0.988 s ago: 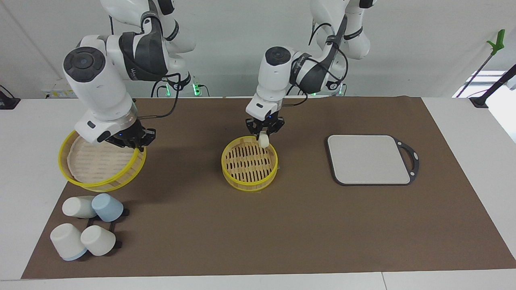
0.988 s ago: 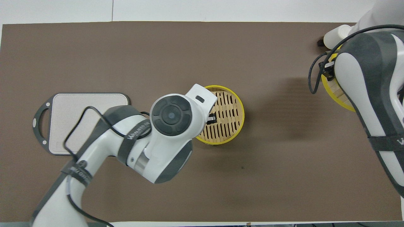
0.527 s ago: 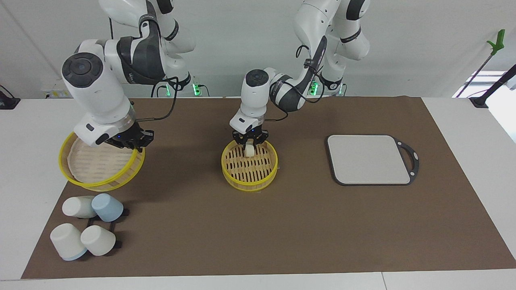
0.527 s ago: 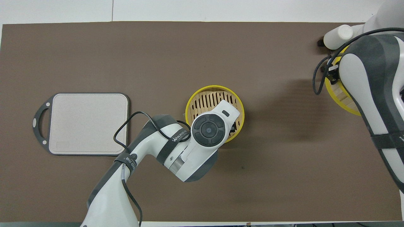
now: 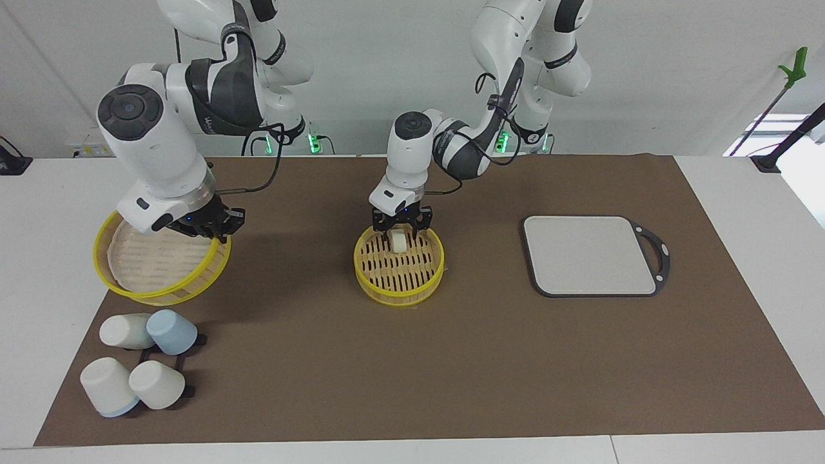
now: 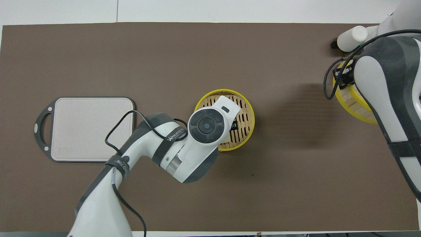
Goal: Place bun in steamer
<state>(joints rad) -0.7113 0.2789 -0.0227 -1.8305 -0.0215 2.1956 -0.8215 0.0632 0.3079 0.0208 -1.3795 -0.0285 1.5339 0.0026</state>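
The left gripper (image 5: 399, 231) is lowered into the steamer (image 5: 399, 286) at mid-table. Its fingers stand apart on either side of the bun (image 5: 399, 240), which rests on the slatted base in the part nearer the robots. The right gripper (image 5: 218, 236) clamps the tilted lid (image 5: 161, 291) at the right arm's end. In the overhead view, the left arm hides the bun; the facing view shows it.

The small cream-white rounded dough bun (image 5: 399, 240) sits inside the round bamboo steamer basket with bright yellow rim and pale slatted base (image 5: 365, 270), on the part of the base nearer the robots. The basket stands upright and uncovered mid-surface. Its matching yellow-rimmed slatted lid (image 5: 122, 285) hangs tilted, toward the right arm's end.
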